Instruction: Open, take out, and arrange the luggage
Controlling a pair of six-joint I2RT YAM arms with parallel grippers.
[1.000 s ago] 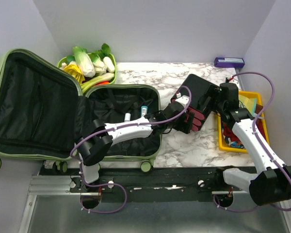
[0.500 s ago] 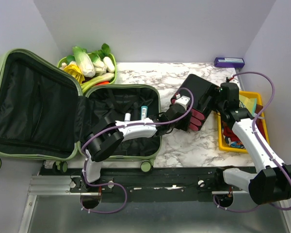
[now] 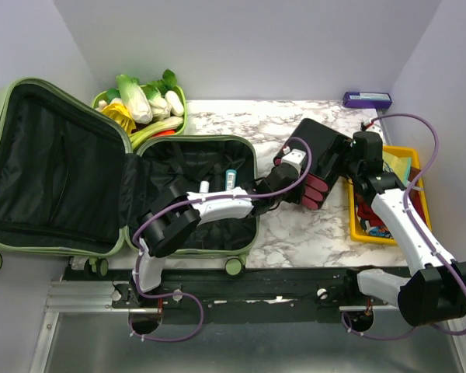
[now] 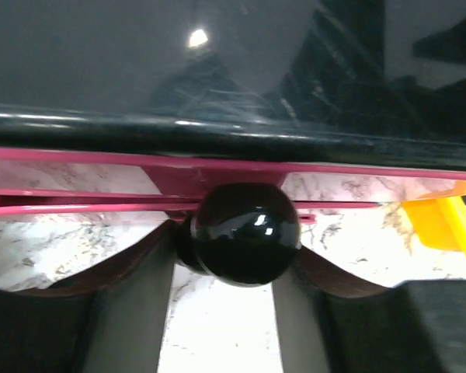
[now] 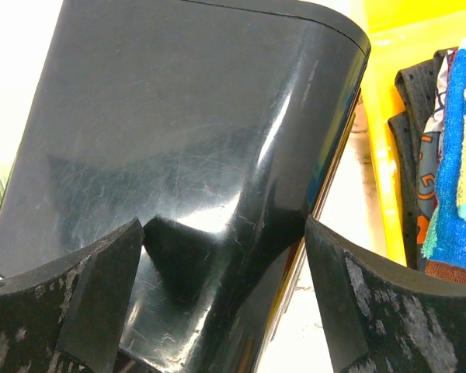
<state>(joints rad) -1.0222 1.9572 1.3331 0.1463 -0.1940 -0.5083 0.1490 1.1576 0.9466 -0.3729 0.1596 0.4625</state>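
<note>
The luggage, a pale green hard-shell suitcase with black lining, lies wide open at the left. Right of it a glossy black box with pink-red ends rests on the marble. My left gripper reaches across the suitcase to the box's near end. In the left wrist view its fingers press both sides of a round black knob under the pink edge. My right gripper stands open at the box's far right side. Its jaws straddle the box's edge without squeezing it.
A yellow tray holding cloth items lies at the right edge, close to the box. A green basket of toy vegetables stands at the back left. A purple box sits at the back right. Small tubes lie inside the suitcase.
My left gripper has moved slightly toward the back, at the black box's end, and its jaws have narrowed onto the knob. The right arm has stayed put.
</note>
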